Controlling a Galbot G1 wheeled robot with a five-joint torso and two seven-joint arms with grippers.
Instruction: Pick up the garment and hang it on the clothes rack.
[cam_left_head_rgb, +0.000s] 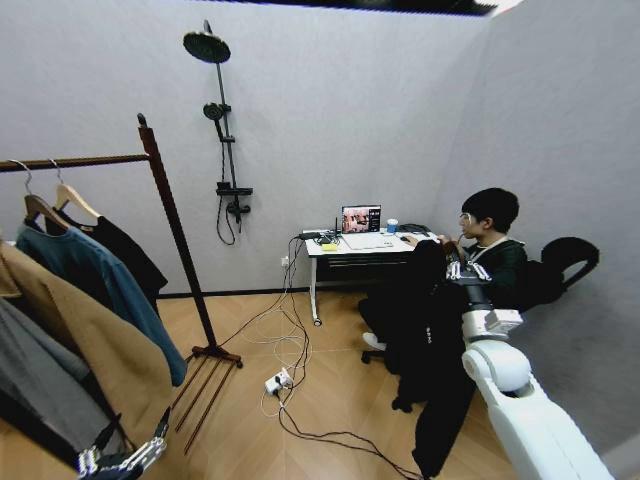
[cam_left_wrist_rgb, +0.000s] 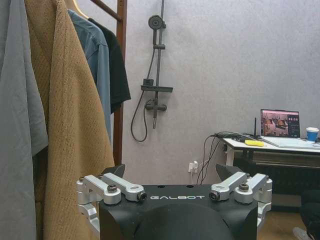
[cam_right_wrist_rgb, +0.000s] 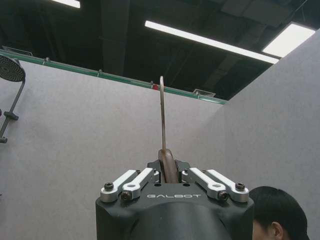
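right gripper (cam_right_wrist_rgb: 169, 167) pinching hanger (cam_right_wrist_rgb: 162, 125), garment (cam_left_head_rgb: 432, 350) hanging below

Grey walls (cam_left_head_rgb: 380, 110), a wood floor (cam_left_head_rgb: 330, 400) — and a white desk (cam_left_head_rgb: 365, 247) by the wall-mounted shower (cam_left_head_rgb: 222, 120).

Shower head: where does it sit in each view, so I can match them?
Head view: shower head high on the wall, right of the clothes rack.
Left wrist view: on the wall, between the rack's post and the laptop.
Right wrist view: across the garment hanger from the person.
Shared landmark: grey wall.
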